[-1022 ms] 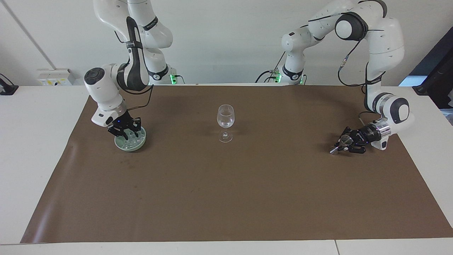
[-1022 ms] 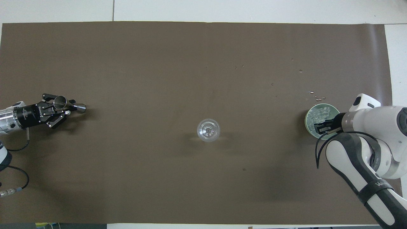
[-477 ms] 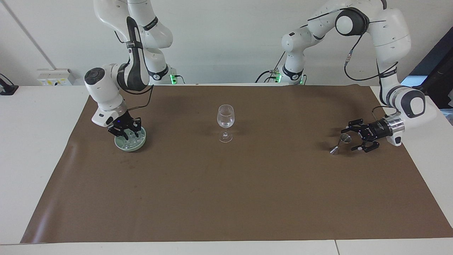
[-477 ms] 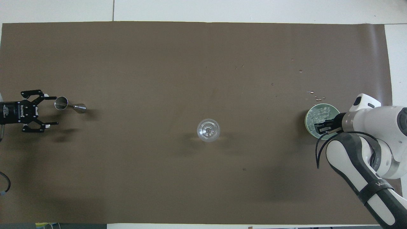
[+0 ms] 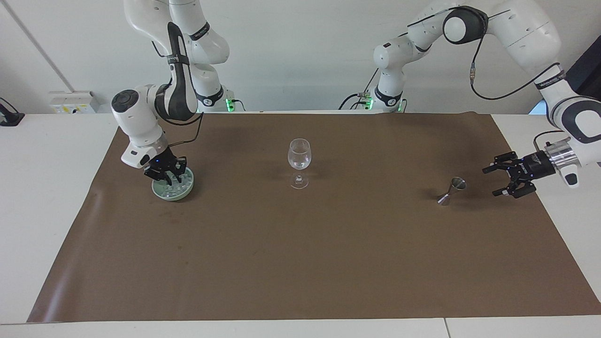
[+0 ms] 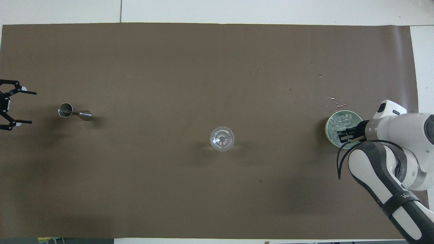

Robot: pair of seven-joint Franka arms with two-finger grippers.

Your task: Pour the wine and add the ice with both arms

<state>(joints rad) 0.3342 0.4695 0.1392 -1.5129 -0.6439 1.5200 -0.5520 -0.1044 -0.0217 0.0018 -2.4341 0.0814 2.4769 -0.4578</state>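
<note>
Jaws of the left gripper (image 5: 503,178) stand wide apart and hold nothing; the gripper slants about halfway down, with its fingers pointing toward the middle of the table, and it hangs over the edge of the brown mat (image 5: 300,263) at the left arm's end. The metal measuring cup (image 5: 451,190) stands on the mat near these fingers but apart from them, upright on its small end. The left arm (image 5: 526,28) rises from this gripper in a high arch to its base. The right gripper (image 5: 165,172) points steeply down into the green bowl (image 5: 174,193), with its fingertips among the ice (image 5: 176,187); whether the fingers grip a cube I cannot tell, because the heap hides the tips. The bowl with the ice sits on the mat toward the right arm's end of the table. The right arm (image 5: 141,117) bends sharply at the wrist over the bowl, and its forearm goes up to the base. The wine glass (image 5: 299,162) stands upright in the middle of the mat, well apart from both grippers. In the overhead view, some small drops (image 6: 334,100) lie on the mat just farther from the robots than the bowl.
</note>
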